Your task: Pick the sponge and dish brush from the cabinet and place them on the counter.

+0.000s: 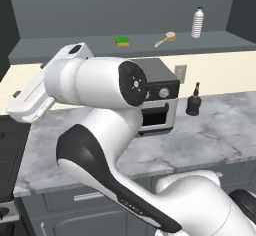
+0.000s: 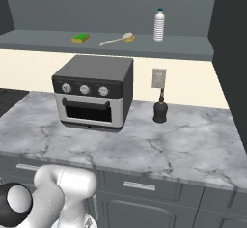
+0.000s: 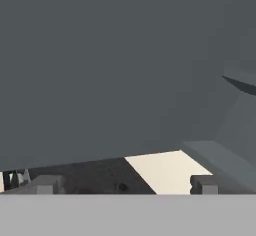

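The green-and-yellow sponge (image 1: 122, 41) (image 2: 80, 38) lies flat on the grey shelf of the open cabinet (image 1: 65, 48) (image 2: 43, 38). Just to its right lies the dish brush (image 1: 165, 39) (image 2: 117, 39), its bristle head at the right end. Below runs the marbled counter (image 1: 215, 135) (image 2: 188, 145). My arm bends over the counter's left part, and its white hand (image 1: 29, 101) points left, a little below and well to the left of the sponge. In the hand view my gripper (image 3: 125, 185) is open, its fingertips (image 3: 47, 184) wide apart with nothing between them, facing a flat grey surface.
A clear bottle (image 1: 198, 22) (image 2: 159, 25) stands on the shelf right of the brush. A toaster oven (image 1: 159, 97) (image 2: 94, 92) and a small dark dispenser (image 1: 193, 102) (image 2: 160, 110) stand on the counter. The black stovetop (image 1: 10, 145) (image 2: 7, 97) lies at the left.
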